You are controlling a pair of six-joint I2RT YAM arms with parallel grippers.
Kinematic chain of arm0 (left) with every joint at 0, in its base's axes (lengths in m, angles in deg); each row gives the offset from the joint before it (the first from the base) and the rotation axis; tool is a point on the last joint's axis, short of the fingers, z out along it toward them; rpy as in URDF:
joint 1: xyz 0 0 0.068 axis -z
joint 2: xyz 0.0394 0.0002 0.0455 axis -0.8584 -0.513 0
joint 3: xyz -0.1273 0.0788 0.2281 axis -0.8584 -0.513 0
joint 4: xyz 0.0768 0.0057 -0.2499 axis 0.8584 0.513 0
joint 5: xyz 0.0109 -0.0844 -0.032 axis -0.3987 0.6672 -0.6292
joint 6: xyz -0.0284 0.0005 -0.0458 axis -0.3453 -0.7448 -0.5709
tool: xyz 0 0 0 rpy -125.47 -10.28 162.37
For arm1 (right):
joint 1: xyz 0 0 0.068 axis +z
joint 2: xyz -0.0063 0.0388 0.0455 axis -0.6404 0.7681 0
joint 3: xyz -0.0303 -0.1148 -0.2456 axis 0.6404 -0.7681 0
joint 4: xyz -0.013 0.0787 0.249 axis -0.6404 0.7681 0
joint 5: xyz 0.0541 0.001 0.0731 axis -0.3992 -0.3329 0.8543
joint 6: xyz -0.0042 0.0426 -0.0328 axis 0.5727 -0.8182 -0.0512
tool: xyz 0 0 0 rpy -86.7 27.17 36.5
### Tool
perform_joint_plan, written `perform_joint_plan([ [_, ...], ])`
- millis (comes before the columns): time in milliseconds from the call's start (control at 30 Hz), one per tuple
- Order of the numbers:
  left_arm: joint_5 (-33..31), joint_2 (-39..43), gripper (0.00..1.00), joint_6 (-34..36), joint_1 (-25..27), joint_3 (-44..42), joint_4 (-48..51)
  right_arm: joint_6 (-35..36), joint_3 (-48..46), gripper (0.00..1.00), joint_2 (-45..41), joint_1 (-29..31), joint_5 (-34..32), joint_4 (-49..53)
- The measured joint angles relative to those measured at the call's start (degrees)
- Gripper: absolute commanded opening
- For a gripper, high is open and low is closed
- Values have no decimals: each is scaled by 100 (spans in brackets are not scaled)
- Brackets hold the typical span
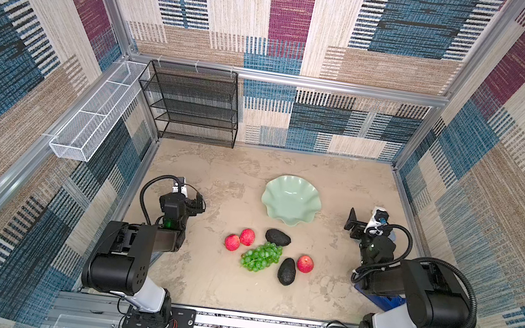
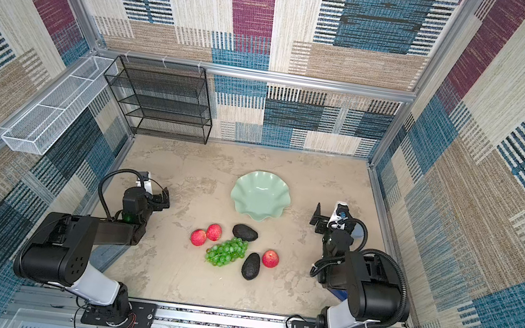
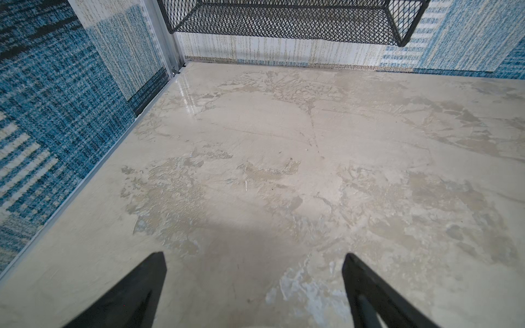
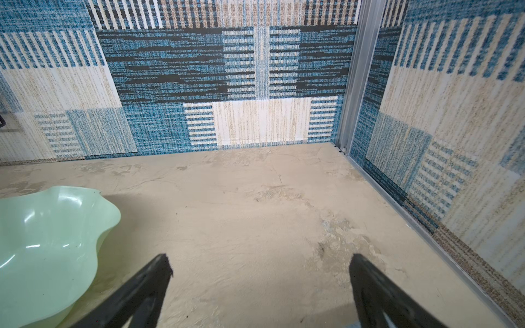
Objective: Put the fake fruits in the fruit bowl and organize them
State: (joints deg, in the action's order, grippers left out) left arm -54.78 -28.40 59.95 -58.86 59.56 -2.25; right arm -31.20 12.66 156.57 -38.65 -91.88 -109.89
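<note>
The left end effector (image 3: 254, 255) hangs at the scene's 9 o'clock over bare surface (image 3: 284, 142), jaws spread wide, gripping nothing. Near centre, a red apple (image 1: 232, 242) touches a second apple (image 1: 247, 236). The grapes (image 1: 261, 256) lie at their 4 o'clock, with an avocado (image 1: 278, 237) at the bunch's 1 o'clock. The other avocado (image 1: 287, 271) and third apple (image 1: 305, 263) sit at its 4 o'clock. The fruit bowl (image 1: 290, 201) stands at the cluster's 12 o'clock. At 3 o'clock, the right end effector (image 4: 260, 257) is wide open and holds nothing.
</note>
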Motion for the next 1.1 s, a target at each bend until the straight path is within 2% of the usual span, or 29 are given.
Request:
perform_joint_plan([
  [400, 0, 0, 100, 0, 0, 0, 0, -20, 0, 100, -13, 0, 2, 44],
  [433, 2, 0, 97, 0, 0, 0, 0, -20, 9, 100, -66, 0, 0, 109],
  [567, -9, 195, 93, -4, -2, -79, 90, -131, 822, 100, -1080, 26, -149, 1679],
  [633, -223, 422, 97, 31, 125, -205, -2, -376, 1344, 100, -1725, 26, -166, 2288],
  [667, -483, 601, 99, 68, 319, -195, 170, -562, 1517, 100, -2017, 31, -136, 2529],
  [733, -715, 1176, 99, 37, 597, 140, 1113, -1069, 1631, 100, -2402, 31, 9, 2879],
  [767, -890, 1587, 99, -168, 625, 518, 1751, -1386, 1628, 100, -2546, 31, 83, 3084],
  [867, -1290, 2459, 99, -1014, 612, 1115, 2531, -1867, 1427, 98, -2601, 31, 498, 3475],
  [1000, -717, 3440, 97, -1777, 623, 918, 3449, -2133, 1506, 93, -2455, 133, 1139, 4507],
  [1100, -378, 3976, 96, -2260, 621, 813, 4188, -2131, 1974, 90, -2378, 595, 1309, 5545],
])
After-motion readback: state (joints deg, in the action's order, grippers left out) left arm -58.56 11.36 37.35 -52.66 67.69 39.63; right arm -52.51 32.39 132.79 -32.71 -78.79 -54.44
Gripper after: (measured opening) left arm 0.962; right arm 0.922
